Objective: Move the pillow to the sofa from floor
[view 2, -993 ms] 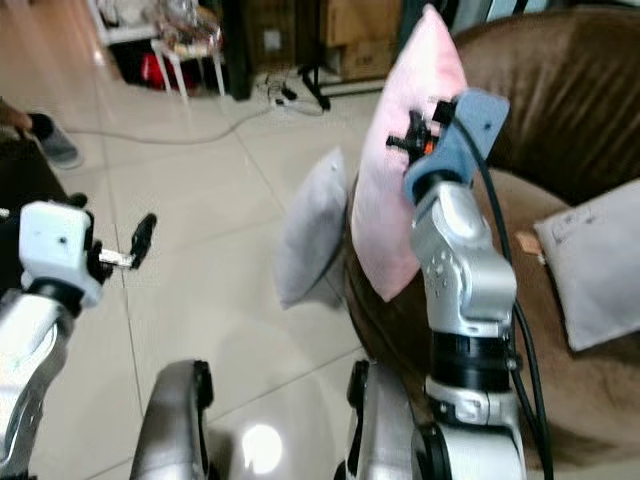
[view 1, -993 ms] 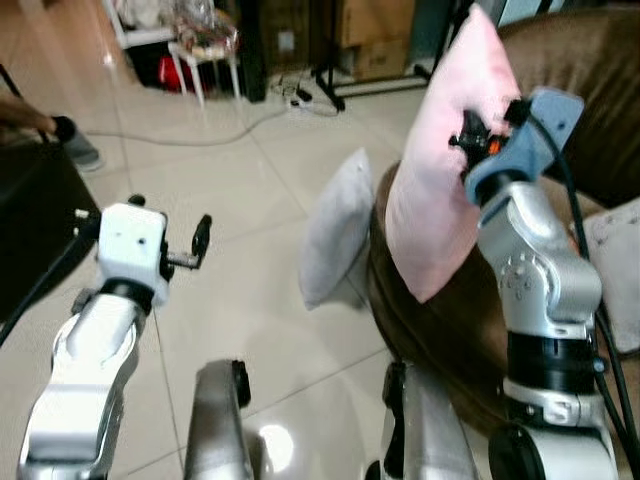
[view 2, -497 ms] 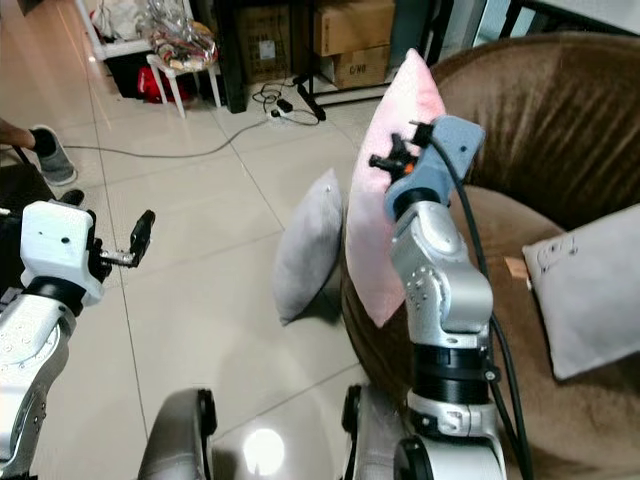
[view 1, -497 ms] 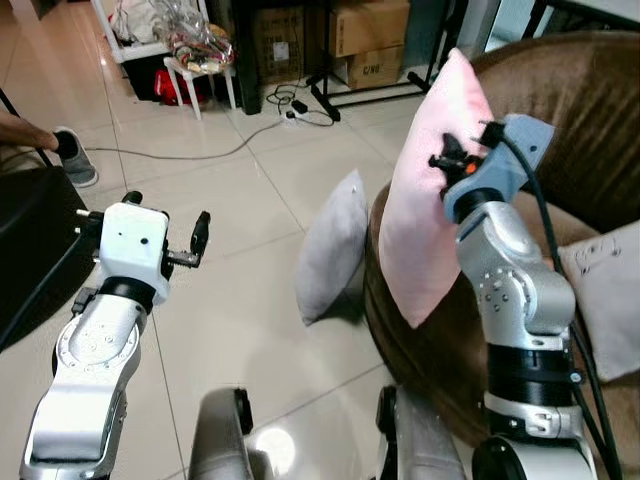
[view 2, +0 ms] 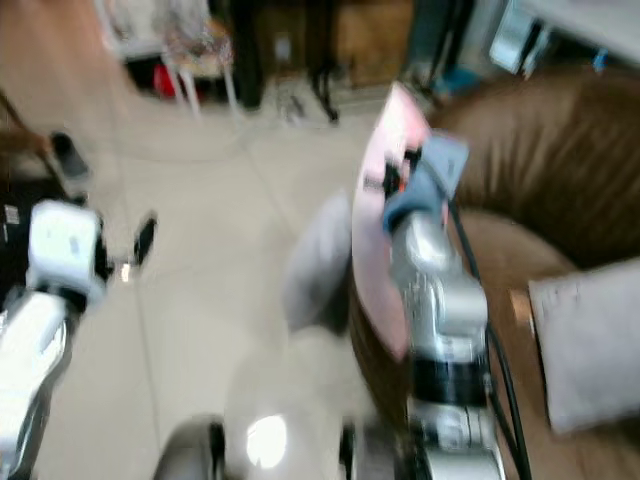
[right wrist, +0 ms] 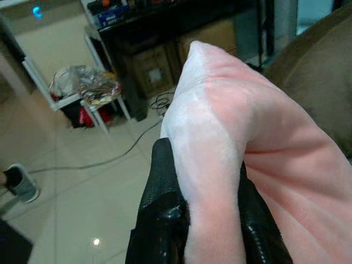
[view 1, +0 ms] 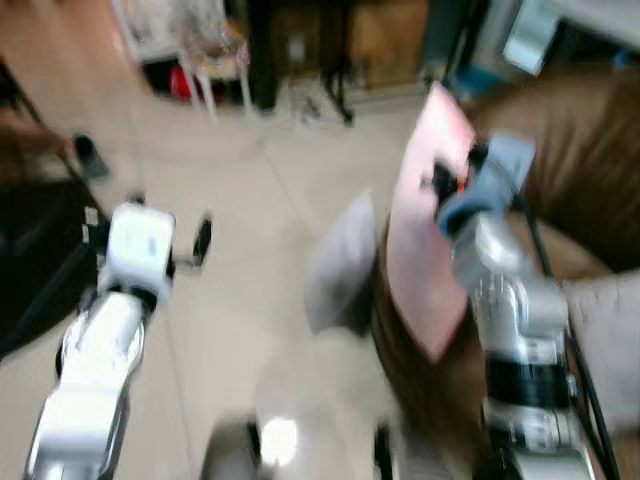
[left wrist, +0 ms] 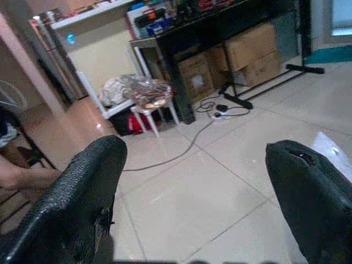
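Right pincer (right wrist: 212, 220) is clamped on the pink pillow (view 1: 425, 230): in the right wrist view both black fingers (right wrist: 159, 209) press a fold of the pink fabric between them, the pillow's corner rising above the fingertips. In the head views, which are blurred, the pillow hangs upright off the floor, held high by the raised right arm, its lower corner over the front edge of the brown sofa (view 2: 545, 190). Pillow is therefore in the air beside and partly above the sofa seat; whether its lower corner touches the seat cannot be told through the blur. A second, grey pillow (view 1: 340, 265) stands on the tiled floor (view 1: 240, 280), leaning against the sofa's front, just left of the pink one. A pale grey cushion (view 2: 585, 335) lies on the sofa seat to the robot's right. Left pincer (left wrist: 198, 187) is held forward at about waist height over bare tile, well apart from both pillows; its two fingers (left wrist: 82, 192) stand wide apart with nothing between them. Beyond it, in the left wrist view: a small white stool (left wrist: 151, 110) with a heap of clear wrapping on top, cardboard boxes (left wrist: 247, 52) under a dark bench (left wrist: 220, 22), and a cable (left wrist: 187, 143) trailing across the floor. At the far left of the head views a person's shoe (view 1: 88, 155) rests on the tile.
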Motion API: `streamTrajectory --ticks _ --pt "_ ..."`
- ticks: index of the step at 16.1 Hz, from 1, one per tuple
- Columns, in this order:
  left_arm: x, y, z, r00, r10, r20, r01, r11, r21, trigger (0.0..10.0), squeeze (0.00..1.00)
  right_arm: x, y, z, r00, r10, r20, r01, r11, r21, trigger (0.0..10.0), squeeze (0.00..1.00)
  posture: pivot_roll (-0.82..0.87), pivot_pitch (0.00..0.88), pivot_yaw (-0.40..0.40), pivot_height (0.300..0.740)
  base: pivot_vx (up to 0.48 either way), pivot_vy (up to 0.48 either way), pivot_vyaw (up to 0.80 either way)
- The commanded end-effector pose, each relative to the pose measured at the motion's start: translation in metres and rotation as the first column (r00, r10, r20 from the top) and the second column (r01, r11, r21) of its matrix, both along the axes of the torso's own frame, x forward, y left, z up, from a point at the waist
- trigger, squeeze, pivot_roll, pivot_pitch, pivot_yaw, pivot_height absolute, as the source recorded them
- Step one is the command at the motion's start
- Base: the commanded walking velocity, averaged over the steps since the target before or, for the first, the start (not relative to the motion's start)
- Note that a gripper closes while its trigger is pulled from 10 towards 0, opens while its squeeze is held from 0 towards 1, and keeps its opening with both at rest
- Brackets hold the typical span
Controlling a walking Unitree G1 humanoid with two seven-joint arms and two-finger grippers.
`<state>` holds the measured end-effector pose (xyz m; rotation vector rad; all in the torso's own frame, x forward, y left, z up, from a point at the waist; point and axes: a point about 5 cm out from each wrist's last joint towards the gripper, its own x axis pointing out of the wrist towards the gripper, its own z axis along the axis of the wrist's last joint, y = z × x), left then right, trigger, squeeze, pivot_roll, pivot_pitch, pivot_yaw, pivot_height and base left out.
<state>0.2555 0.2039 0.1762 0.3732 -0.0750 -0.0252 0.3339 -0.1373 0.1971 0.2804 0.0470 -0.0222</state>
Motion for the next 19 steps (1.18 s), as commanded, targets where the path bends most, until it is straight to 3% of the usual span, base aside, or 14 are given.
streamTrajectory --ticks 1,3,7,9,14,17,19 --pt "0.002 -0.001 0.001 1.0 -0.003 0.01 0.003 1.0 0.014 10.0 0.35 0.0 0.001 0.011 0.999 0.01 0.047 -0.01 1.0 0.001 10.0 0.0 -0.02 0.0 -0.025 0.71 0.0 0.0 0.0" --pt "0.005 -0.002 0.002 1.0 -0.008 0.017 0.008 1.0 0.014 10.0 0.35 -0.001 -0.002 0.012 0.999 -0.003 0.05 0.003 1.0 0.0 10.0 0.0 -0.03 0.0 -0.015 0.735 0.0 0.0 0.0" --pt "0.004 -0.004 0.0 1.0 -0.014 0.014 0.014 1.0 0.013 10.0 0.35 -0.003 -0.002 0.01 0.999 0.005 0.046 -0.006 1.0 0.026 10.0 0.0 -0.03 0.0 -0.015 0.74 0.0 0.0 0.0" --pt "0.002 -0.002 -0.002 1.0 -0.009 0.013 0.009 1.0 0.026 10.0 0.35 -0.003 0.004 0.02 0.993 0.04 0.11 -0.038 0.999 -0.014 10.0 0.0 -0.03 0.0 -0.017 0.74 0.0 0.0 0.0" --pt "0.0 -0.003 -0.004 1.0 -0.011 0.012 0.01 0.999 0.04 10.0 0.35 -0.005 0.006 0.023 0.987 0.049 0.15 -0.058 0.997 0.055 10.0 0.0 -0.03 0.0 -0.013 0.74 0.0 0.0 0.0" --pt "0.0 -0.004 -0.008 1.0 -0.016 0.004 0.016 0.999 0.047 10.0 0.34 -0.008 0.007 0.017 0.986 0.085 0.146 -0.088 0.996 0.01 10.0 0.0 -0.03 0.0 -0.008 0.74 0.0 0.0 0.0" --pt "0.002 -0.005 -0.008 1.0 -0.014 0.009 0.013 0.999 0.046 10.0 0.34 -0.01 0.005 0.01 0.989 0.09 0.12 -0.094 0.995 0.026 10.0 0.0 -0.03 0.0 -0.009 0.74 0.0 0.0 0.0"
